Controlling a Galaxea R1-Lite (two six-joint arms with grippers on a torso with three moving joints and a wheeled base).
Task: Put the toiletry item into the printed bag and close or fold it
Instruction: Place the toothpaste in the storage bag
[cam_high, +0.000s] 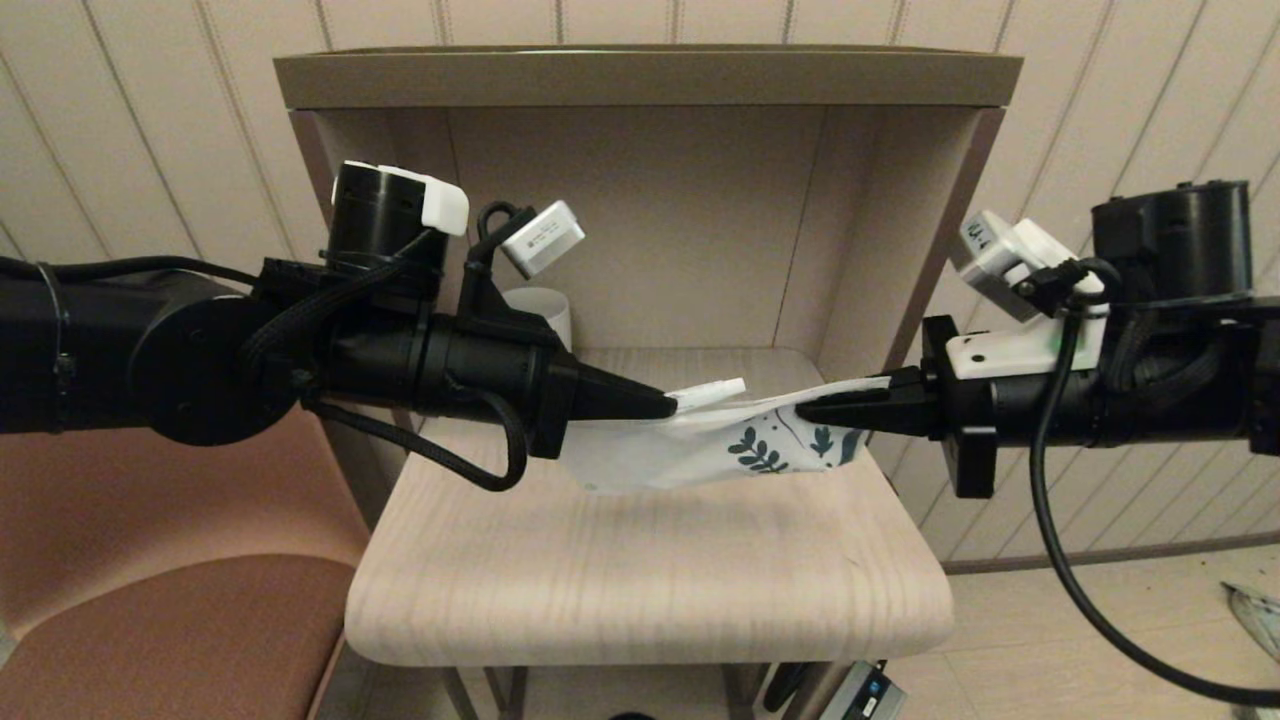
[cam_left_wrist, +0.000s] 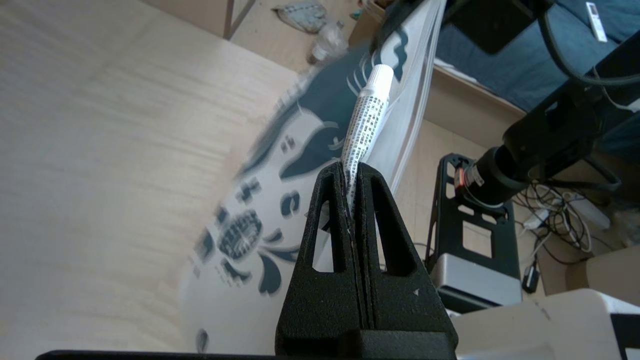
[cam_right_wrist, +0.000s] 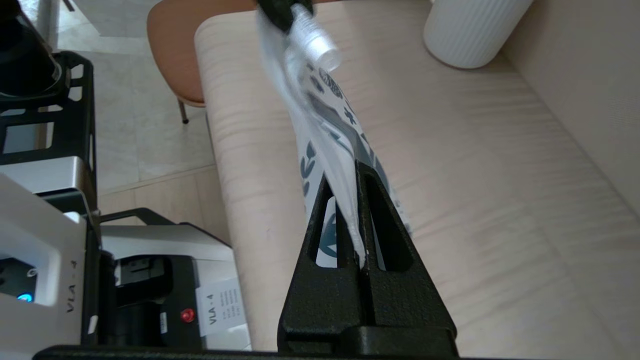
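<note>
My left gripper (cam_high: 672, 404) is shut on the toiletry item (cam_high: 712, 392), a slim white tube with small dark print (cam_left_wrist: 367, 117). Its cap end points toward the right gripper and lies against the upper edge of the printed bag (cam_high: 700, 450). I cannot tell whether the tube is inside the bag. The white bag with teal leaf prints (cam_left_wrist: 260, 210) hangs above the table between both arms. My right gripper (cam_high: 805, 410) is shut on the bag's printed end (cam_right_wrist: 320, 135), seen up close between its fingertips (cam_right_wrist: 357, 167). The tube's cap (cam_right_wrist: 315, 42) shows beyond the bag.
A white ribbed mug (cam_high: 545, 310) stands at the back left of the light wooden table (cam_high: 650, 590), also seen in the right wrist view (cam_right_wrist: 470, 30). Cabinet walls (cam_high: 900, 230) enclose the back and sides. A brown chair (cam_high: 150, 600) stands left of the table.
</note>
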